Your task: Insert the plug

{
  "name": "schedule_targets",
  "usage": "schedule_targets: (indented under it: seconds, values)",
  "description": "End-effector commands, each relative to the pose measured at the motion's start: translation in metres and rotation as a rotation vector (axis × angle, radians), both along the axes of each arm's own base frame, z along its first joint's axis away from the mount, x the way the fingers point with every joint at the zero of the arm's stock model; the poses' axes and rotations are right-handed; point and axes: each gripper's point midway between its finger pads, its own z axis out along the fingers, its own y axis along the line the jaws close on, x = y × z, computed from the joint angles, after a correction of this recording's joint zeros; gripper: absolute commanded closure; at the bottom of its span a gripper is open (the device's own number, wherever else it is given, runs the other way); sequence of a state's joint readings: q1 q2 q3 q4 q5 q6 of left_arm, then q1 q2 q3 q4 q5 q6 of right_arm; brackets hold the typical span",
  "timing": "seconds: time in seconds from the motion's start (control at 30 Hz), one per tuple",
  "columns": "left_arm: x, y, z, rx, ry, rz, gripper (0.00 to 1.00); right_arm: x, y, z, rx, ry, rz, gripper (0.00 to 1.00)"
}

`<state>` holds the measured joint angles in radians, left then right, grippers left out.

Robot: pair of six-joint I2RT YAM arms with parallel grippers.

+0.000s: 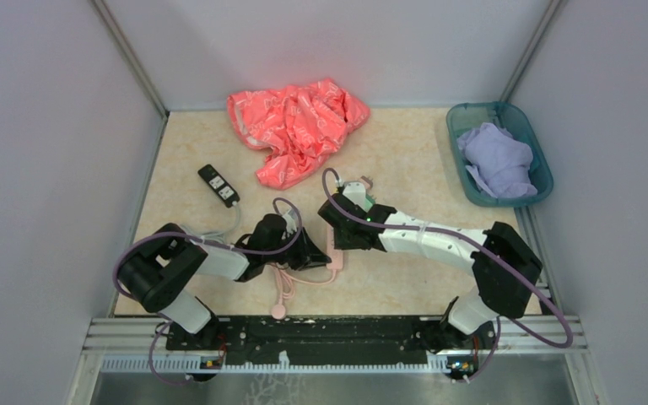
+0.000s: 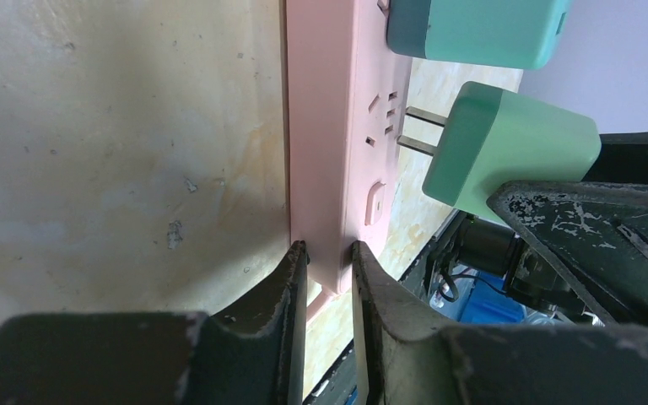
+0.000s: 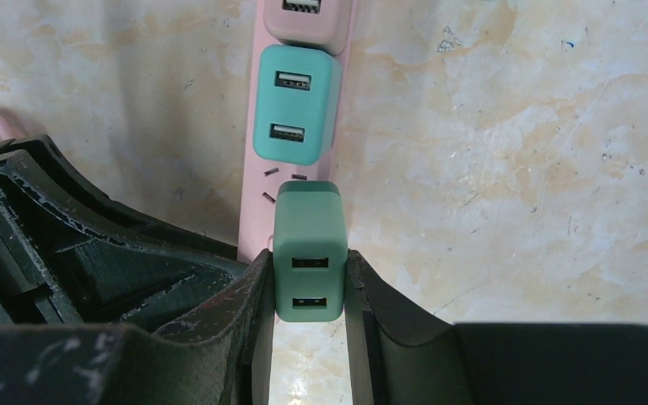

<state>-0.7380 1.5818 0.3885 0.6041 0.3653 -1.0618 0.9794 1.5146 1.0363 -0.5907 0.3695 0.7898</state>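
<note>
1. Right gripper (image 3: 308, 274) pinches the green plug (image 3: 307, 240) between its fingers, prongs just short of the slots ahead.
2. Left gripper (image 2: 329, 257) clamps the end of the pink power strip (image 2: 329, 126).
3. A teal charger (image 3: 296, 105) sits in the strip just beyond the plug.

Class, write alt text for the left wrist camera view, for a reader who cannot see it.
The left gripper clamps the end of a pink power strip, while a green charger hangs beside it, its two prongs aimed at free slots but not pushed in. A teal charger is already plugged in further along.
</note>
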Motion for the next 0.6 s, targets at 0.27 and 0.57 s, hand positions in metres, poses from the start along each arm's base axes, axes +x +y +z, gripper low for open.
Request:
schedule_targets:
  seconds: [0.27,0.57]
  values:
    - [-0.003,0.001,-0.016,0.054,0.028,0.011,0.81,0.015,0.019,0.020,0.052,-0.062,-0.015,1.00]
    - [-0.004,0.000,-0.015,0.047,0.028,0.007,0.81,0.014,0.016,0.010,0.015,-0.034,-0.030,1.00]
